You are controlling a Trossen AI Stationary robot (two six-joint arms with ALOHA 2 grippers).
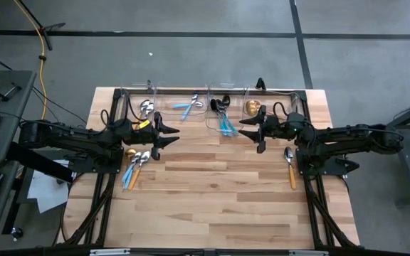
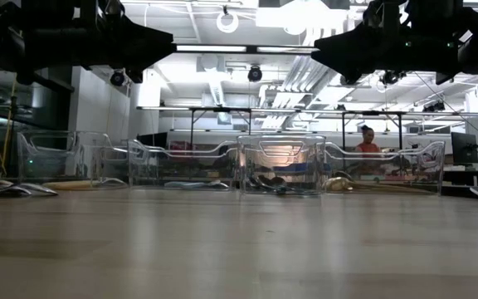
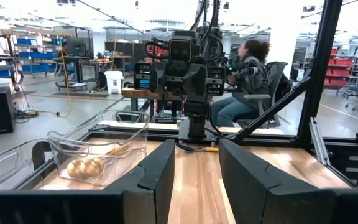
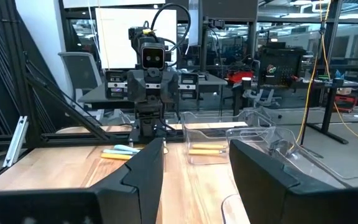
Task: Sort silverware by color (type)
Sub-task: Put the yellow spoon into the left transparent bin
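Both arms hover level above the table, facing each other. My left gripper (image 1: 168, 134) is open with nothing between its fingers (image 3: 197, 180). My right gripper (image 1: 248, 131) is open and holds nothing either (image 4: 194, 177). A few spoons with orange and light-blue handles (image 1: 135, 166) lie flat on the table under the left arm. One orange-handled spoon (image 1: 290, 166) lies under the right arm. In the clear bins along the far edge lie orange-handled pieces (image 1: 146, 110), light-blue-handled pieces (image 1: 188, 107), black pieces with blue handles (image 1: 223, 118) and gold pieces (image 1: 252, 108).
The row of clear bins (image 2: 280, 166) stands along the table's far edge. Bare wooden tabletop (image 1: 212, 199) spreads across the middle and toward the near edge. A black frame (image 1: 312, 206) runs along both table sides. A seated person (image 3: 244, 81) shows in the room beyond.
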